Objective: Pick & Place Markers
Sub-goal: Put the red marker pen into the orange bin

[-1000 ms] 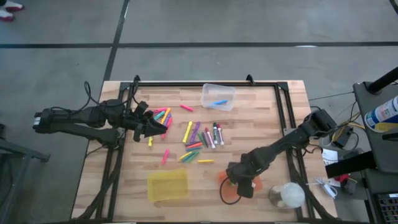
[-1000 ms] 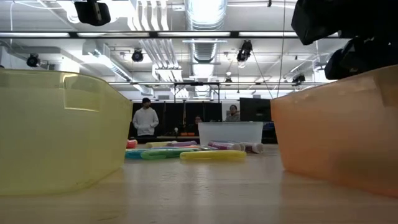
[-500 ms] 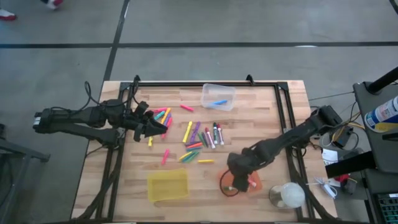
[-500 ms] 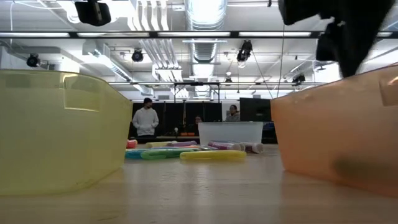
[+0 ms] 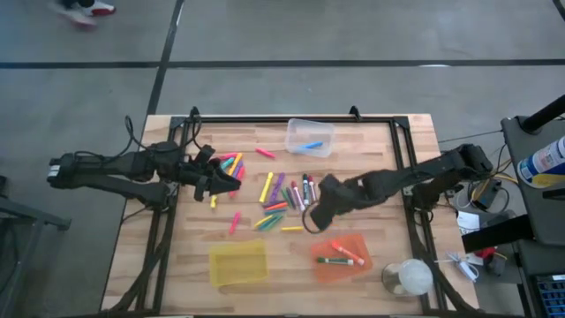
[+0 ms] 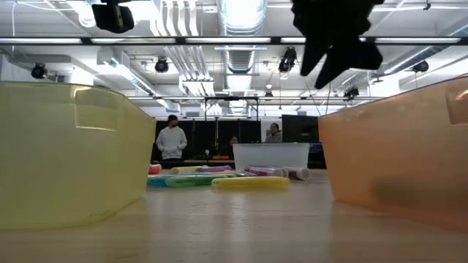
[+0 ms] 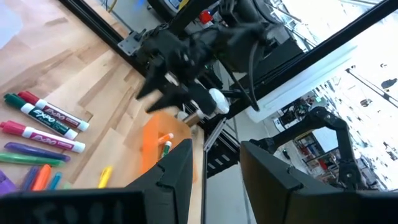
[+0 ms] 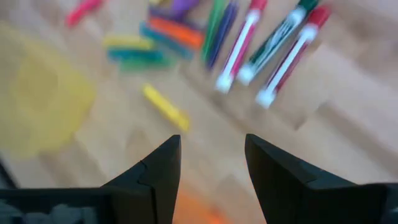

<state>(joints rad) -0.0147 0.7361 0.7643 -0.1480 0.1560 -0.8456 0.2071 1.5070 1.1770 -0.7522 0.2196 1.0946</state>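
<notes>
From above, I see my right hand (image 5: 311,216) released over the bench (image 5: 388,159) beside the loose markers (image 5: 282,199); two markers lie in the orange bin (image 5: 362,264). My left wrist view shows its fingers (image 7: 177,171) parted, and "EXPO" on the white-barrelled markers (image 7: 46,119).

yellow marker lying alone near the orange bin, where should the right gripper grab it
Grip the yellow marker at mid-barrel, coming straight down with the fingers across its short width. It lies flat on the table with bare wood all round, so nothing crowds either side. The right gripper, open and empty, is already close beside it.
</notes>
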